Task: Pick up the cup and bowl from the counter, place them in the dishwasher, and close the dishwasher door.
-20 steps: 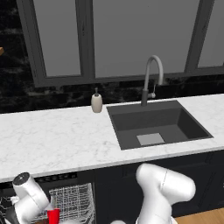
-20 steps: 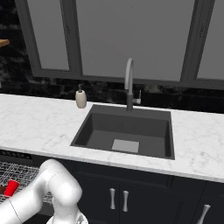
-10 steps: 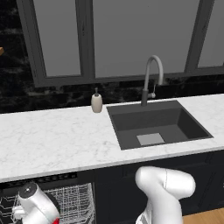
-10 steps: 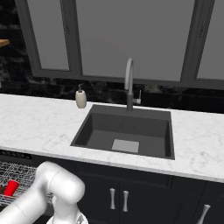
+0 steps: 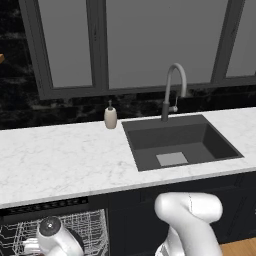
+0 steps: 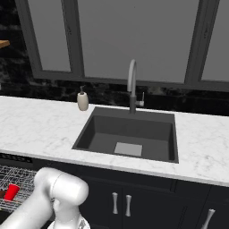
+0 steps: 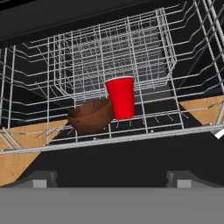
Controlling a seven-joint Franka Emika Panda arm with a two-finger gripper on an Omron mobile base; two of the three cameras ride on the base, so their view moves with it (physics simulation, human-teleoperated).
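A: What has changed for us in the last second?

B: Our arm has sunk lower in front of the dishwasher (image 5: 60,227); its joint now sits down at the rack's front edge. The gripper (image 7: 111,177) stands wide apart, holding nothing.

A: And the dishes?

B: Both are inside. The cup (image 7: 121,97) stands upright on the wire rack (image 7: 144,52), and the bowl (image 7: 91,116) lies tilted just beside it, touching its side. From the right we see the cup in the rack too. The counter (image 5: 65,160) carries only the soap dispenser (image 5: 110,117).

A: So loading is finished?

B: We judge so. What remains is closing the dishwasher door, which we cannot make out clearly here.
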